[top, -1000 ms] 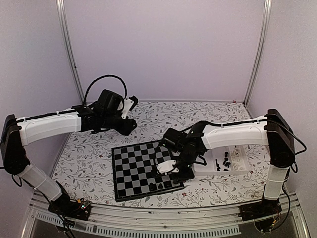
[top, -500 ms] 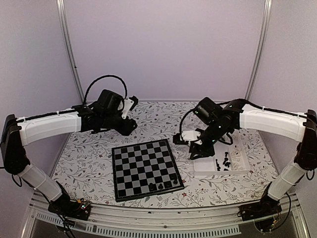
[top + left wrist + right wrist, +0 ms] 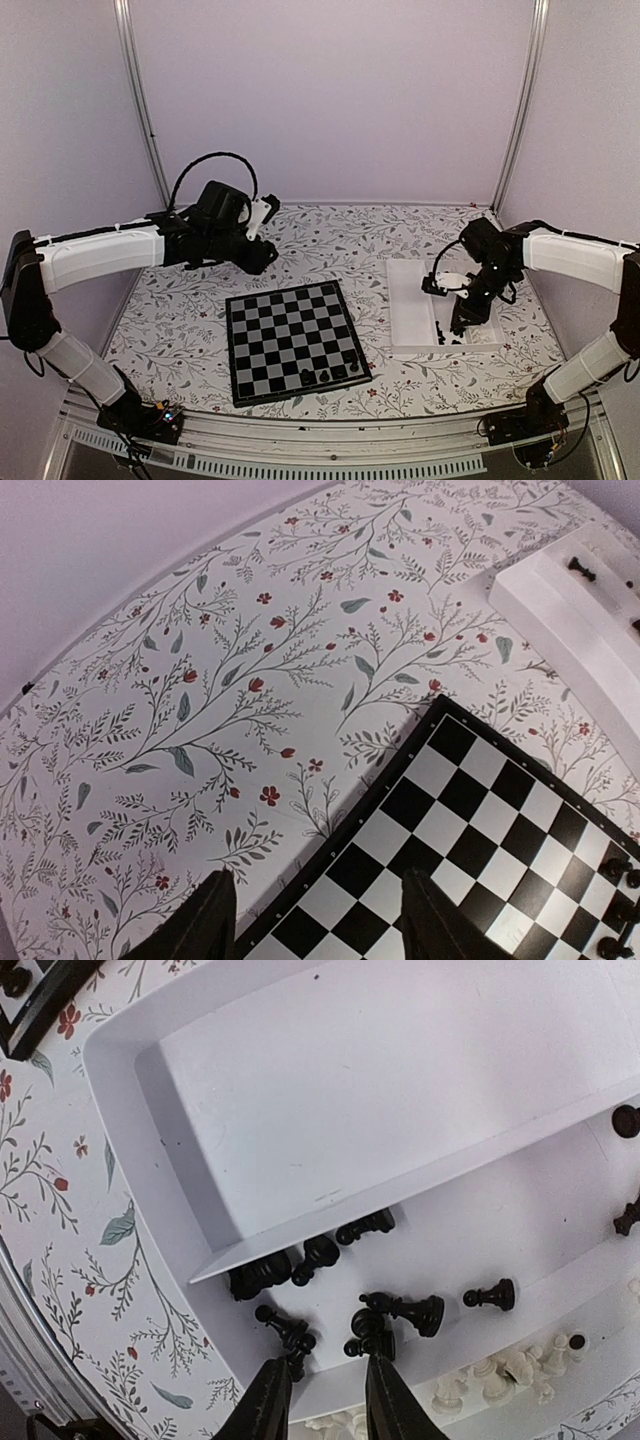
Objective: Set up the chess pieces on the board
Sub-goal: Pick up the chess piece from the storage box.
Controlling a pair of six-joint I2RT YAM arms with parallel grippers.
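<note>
From above, the flat square chessboard with black and grey-white squares lies near the middle of the flower-printed table cover. Three of the tiny black chess pieces stand in a row along its near edge, toward the right corner. To the right, apart from the chessboard, sits the white compartmented plastic tray. More black chess pieces lie heaped at the near end of its right-hand side. The right gripper hangs over that heap. The left gripper hovers beyond the chessboard's far left corner (its fingers are too dark to read from here).

The left wrist camera settles it: the left gripper is spread wide with nothing between its fingers. It hangs above the table cover, just off the chessboard. Three black chess pieces show at the picture's edge, and the tray lies beyond.

In the right wrist camera, the right gripper has its fingers parted a little and grips nothing. Just past its tips, black chess pieces lie and stand in a narrow compartment of the tray, close to the dividing wall. Pale cream pieces lie past a low ridge beside them. A corner of the chessboard shows across a strip of table cover.
</note>
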